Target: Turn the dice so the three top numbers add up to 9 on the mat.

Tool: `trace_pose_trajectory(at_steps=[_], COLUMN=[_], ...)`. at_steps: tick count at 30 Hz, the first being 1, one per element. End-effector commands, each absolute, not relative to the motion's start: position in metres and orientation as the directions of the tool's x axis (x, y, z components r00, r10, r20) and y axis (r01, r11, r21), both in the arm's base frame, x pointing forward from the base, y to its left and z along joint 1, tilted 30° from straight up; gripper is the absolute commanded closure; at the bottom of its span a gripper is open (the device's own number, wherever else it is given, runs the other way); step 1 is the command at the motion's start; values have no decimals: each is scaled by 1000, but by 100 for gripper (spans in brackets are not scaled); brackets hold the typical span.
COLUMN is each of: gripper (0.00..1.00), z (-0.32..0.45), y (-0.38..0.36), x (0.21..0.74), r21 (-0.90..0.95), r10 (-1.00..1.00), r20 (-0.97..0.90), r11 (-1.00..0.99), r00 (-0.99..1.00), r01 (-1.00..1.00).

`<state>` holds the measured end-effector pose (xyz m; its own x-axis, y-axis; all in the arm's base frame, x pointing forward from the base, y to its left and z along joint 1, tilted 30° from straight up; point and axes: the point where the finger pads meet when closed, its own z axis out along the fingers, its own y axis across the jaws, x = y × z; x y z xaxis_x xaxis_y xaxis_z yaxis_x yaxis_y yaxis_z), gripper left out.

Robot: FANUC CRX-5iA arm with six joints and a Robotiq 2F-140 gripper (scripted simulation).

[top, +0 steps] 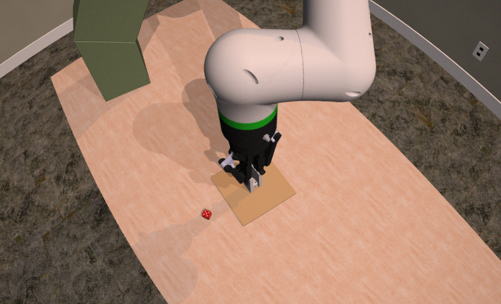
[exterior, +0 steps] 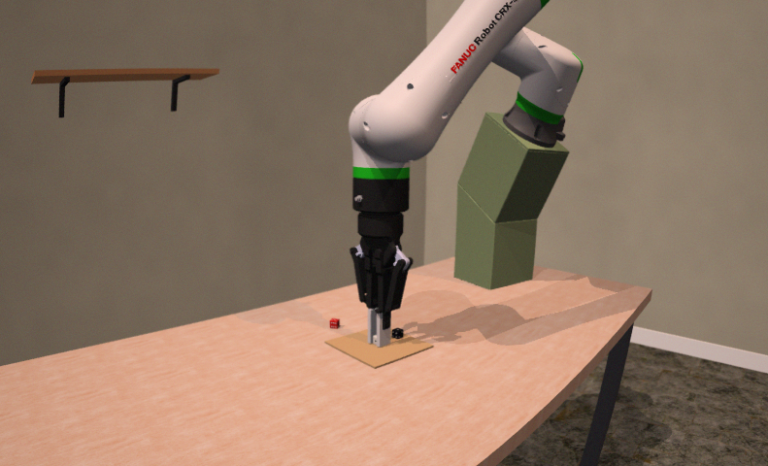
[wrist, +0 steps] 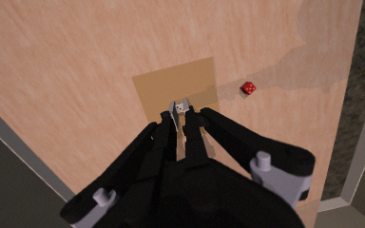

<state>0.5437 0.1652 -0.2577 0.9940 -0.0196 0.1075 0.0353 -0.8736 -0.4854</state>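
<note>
A tan mat lies flat near the middle of the table; it also shows in the exterior view and the wrist view. My gripper stands upright over the mat with its fingertips down at the mat's surface. It is shut on a small white die. A black die sits on the mat just beside the fingers; the arm hides it in the top view. A red die lies on the bare table off the mat's left side, and also shows in the exterior view and the wrist view.
The green robot pedestal stands at the far end of the table. The table edge runs well away from the red die on the near left. A wall shelf hangs far behind.
</note>
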Motion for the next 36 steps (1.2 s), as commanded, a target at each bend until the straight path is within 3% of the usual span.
trace_pose_trajectory(at_steps=[1,13,36], gripper=[91,81,81], z=[-258,-258,-238], y=[165,165,154], x=[544,544,541], r21=[-485,-485,-485], r10=[-20,-20,-20], r20=[108,108,108], r11=[-874,-874,-874], r00=[994,994,994], r01=[35,35,35])
